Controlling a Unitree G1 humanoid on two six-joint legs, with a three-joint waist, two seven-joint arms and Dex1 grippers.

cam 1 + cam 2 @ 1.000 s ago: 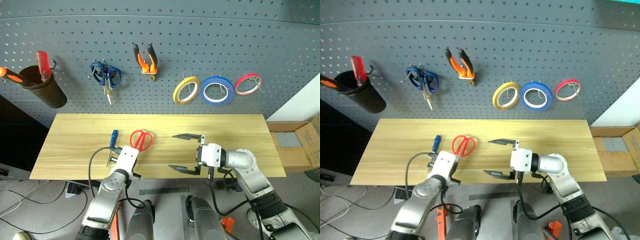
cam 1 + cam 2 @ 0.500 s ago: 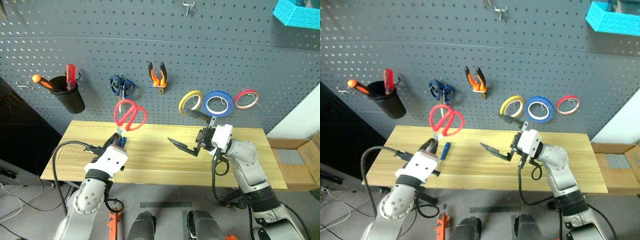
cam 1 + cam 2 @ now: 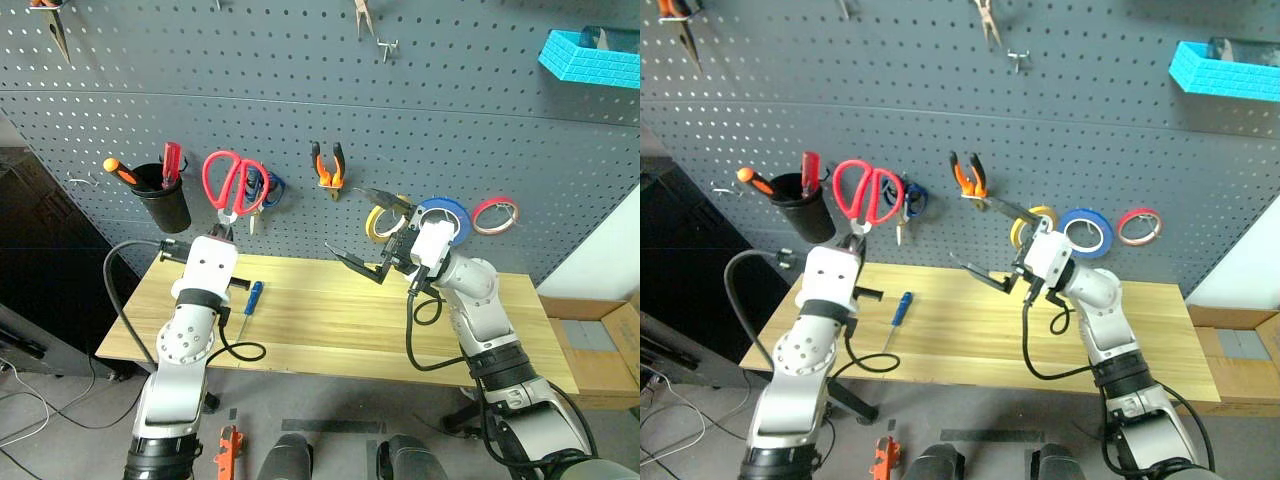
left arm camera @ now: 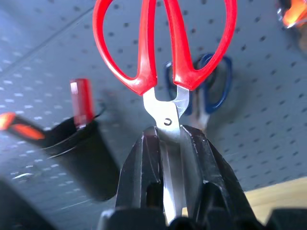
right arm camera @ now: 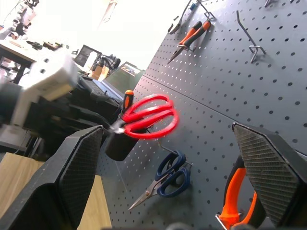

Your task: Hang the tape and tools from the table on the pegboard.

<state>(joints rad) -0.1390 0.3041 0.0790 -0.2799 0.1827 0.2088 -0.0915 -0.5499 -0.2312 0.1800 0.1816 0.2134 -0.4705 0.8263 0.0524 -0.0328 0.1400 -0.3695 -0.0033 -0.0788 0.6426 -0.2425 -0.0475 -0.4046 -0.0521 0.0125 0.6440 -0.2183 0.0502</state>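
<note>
The left gripper (image 4: 169, 143) clamps the red scissors (image 3: 235, 182) by their blades, handles up against the pegboard (image 3: 450, 110). The right gripper (image 3: 367, 233) gapes wide and empty beside the yellow tape (image 3: 378, 222).

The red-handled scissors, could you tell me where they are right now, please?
The red-handled scissors are held up by the left hand, blades pinched, against the pegboard between the black cup and the blue-handled scissors.

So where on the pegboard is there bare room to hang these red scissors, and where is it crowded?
Bare pegboard lies in the band above the hanging row, below the blue bin. The row is crowded: black cup, blue scissors, pliers, yellow tape, blue tape, red tape. The left hand holds the red scissors before the blue ones.
</note>
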